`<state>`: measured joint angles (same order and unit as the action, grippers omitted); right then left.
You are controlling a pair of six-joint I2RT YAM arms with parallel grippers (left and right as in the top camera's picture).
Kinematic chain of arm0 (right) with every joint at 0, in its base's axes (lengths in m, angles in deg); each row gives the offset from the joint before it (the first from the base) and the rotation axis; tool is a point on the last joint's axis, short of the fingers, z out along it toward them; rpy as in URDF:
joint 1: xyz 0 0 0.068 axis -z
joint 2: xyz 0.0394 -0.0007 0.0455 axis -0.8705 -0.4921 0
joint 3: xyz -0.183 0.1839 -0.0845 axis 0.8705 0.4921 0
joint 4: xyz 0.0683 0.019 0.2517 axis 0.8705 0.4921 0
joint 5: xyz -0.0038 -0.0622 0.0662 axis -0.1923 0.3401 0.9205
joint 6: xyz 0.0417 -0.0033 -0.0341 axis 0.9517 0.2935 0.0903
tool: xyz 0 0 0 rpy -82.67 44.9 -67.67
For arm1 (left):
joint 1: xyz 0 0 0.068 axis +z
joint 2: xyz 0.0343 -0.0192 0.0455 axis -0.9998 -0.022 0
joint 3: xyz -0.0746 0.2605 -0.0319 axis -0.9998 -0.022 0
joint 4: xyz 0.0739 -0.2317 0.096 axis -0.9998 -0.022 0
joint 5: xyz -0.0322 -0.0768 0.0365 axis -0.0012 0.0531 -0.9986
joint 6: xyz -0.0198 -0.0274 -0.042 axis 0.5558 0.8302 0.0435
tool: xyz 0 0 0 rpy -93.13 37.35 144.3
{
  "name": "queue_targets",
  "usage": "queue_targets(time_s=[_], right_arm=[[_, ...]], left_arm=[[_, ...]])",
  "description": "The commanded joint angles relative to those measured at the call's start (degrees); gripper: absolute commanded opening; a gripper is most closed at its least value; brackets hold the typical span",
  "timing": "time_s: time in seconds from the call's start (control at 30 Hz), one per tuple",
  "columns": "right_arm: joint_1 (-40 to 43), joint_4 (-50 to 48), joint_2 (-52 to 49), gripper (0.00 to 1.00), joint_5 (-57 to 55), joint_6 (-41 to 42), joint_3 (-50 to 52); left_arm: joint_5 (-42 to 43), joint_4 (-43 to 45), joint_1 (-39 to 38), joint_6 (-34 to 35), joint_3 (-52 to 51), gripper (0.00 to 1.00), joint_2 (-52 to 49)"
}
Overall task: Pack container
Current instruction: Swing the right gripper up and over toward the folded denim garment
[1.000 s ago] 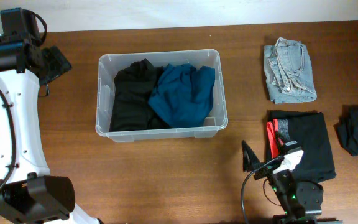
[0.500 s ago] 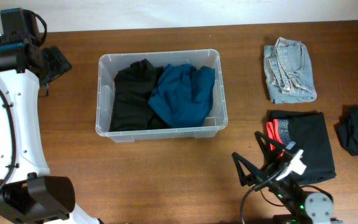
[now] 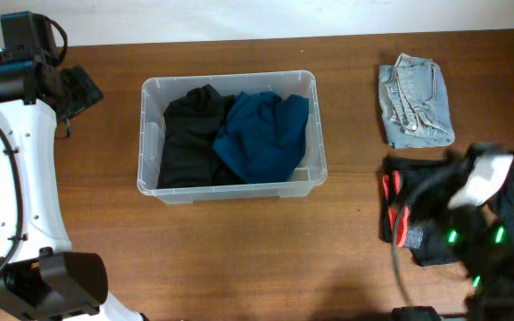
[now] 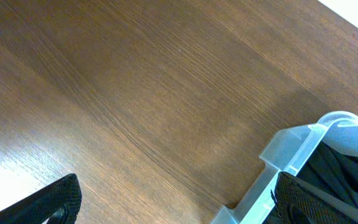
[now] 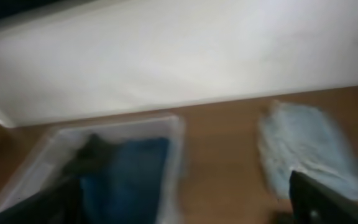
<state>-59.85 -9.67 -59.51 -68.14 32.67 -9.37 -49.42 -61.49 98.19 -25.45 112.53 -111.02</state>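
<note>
From above I see the container on the tabletop, holding a black garment beside a blue garment; folded jeans lie well right; my right arm is a blur over black clothes.

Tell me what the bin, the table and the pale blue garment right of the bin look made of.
Bin: probably plastic, clear and slightly frosted; the clothes show through its walls. Table: wood or wood-look laminate, brown with visible grain and a dull sheen. Pale blue garment: looks like washed denim, with faded patches and seams; likely folded jeans.
</note>
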Motion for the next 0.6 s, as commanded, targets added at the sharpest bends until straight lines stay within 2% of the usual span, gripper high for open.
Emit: queue_targets(time_s=[0.0, 0.07, 0.2, 0.3, 0.43, 0.57], right_arm=[[3.61, 7.74, -12.31, 0.98, -9.66, -7.15, -15.04], [7.56, 15.08, -20.50, 0.99, -6.14, -9.62, -25.00], [17.29, 30.25, -37.31, 0.98, 10.03, -15.56, -45.13], [24.50, 38.99, -48.41, 0.99, 21.70, -16.24, -57.16], [31.85, 44.11, -58.73, 0.98, 33.59, -15.08, -64.81], [36.06, 43.87, -64.70, 0.98, 37.00, -10.56, -65.00]], left_arm=[[0.02, -0.02, 0.20, 0.72, 0.35, 0.99, 1.14], [0.02, -0.02, 0.20, 0.72, 0.35, 0.99, 1.14], [0.02, -0.02, 0.20, 0.72, 0.35, 0.99, 1.14], [0.02, -0.02, 0.20, 0.72, 0.35, 0.99, 1.14], [0.02, -0.02, 0.20, 0.72, 0.35, 0.99, 1.14], [0.02, -0.02, 0.20, 0.72, 0.35, 0.99, 1.14]])
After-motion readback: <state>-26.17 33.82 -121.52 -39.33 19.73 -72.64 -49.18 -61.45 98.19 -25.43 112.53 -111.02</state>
